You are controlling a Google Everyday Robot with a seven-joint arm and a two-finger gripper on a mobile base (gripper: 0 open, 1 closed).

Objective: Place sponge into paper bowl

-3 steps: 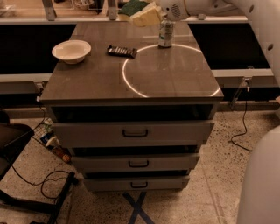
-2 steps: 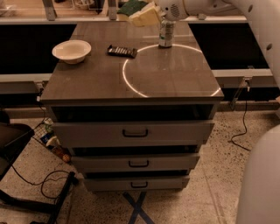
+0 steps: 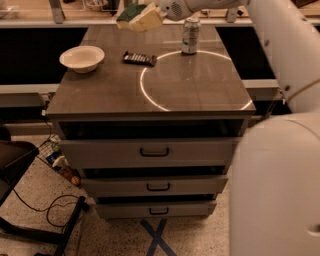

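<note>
Yellow sponge [image 3: 138,19] w/ green top; held by tool [image 3: 153,15] over cabinet [image 3: 110,92] rear.

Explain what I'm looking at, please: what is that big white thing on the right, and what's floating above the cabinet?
The white shape is a robot. The near part of its single arm fills the lower right, and the arm reaches over the back of the cabinet. This is one camera picture looking down at the cabinet from its front; where the camera is mounted I cannot tell. At the arm's end is the gripper, a two-finger clamp, up in the air over the back edge. It is shut on the sponge, pale yellow foam with a dark green side. On the grey cabinet top are an empty cream paper bowl at the left, a dark candy bar to its right, and an upright silver can. Three drawers sit below.
</note>
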